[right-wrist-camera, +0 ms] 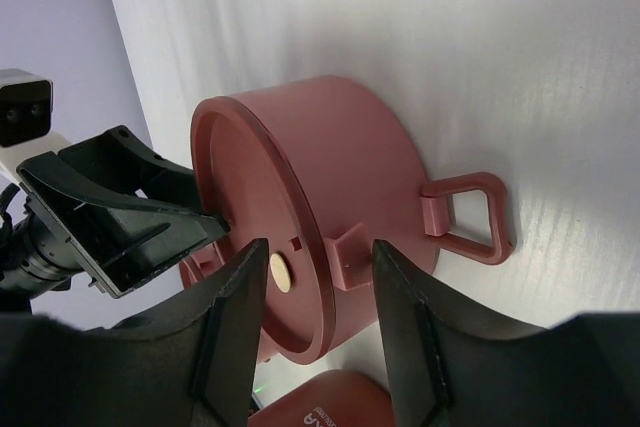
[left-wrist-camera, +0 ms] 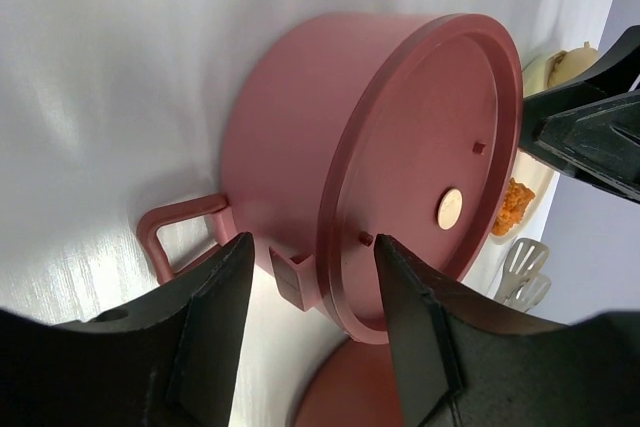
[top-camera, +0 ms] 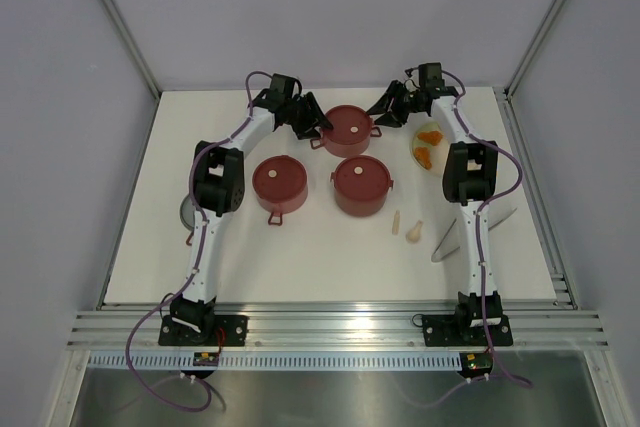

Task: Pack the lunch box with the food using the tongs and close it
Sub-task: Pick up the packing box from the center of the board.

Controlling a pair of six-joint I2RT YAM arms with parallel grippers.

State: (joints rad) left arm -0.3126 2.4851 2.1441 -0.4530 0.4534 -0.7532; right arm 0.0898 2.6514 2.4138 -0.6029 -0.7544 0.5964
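Nearest you, the arm bases sit at the table's near rail. Between your two grippers stands the far dark-red round lidded bowl (top-camera: 349,127); two more lidded bowls (top-camera: 280,182) sit nearer, behind them. The left gripper (left-wrist-camera: 305,317) and right gripper (right-wrist-camera: 310,312) stand part-open, each straddling the lid's edge tab; you can't tell whether the pads touch. The white table (top-camera: 300,257) holds two small cream pieces beside the nearer right bowl. The slim silver tongs (top-camera: 447,240) lie well behind your right gripper, the cream plate of orange pieces (top-camera: 428,145) beside it.

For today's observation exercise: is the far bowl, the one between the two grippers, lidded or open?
Lidded. A dark-red disc lid with a pale centre knob covers the far bowl; no steel inside shows.
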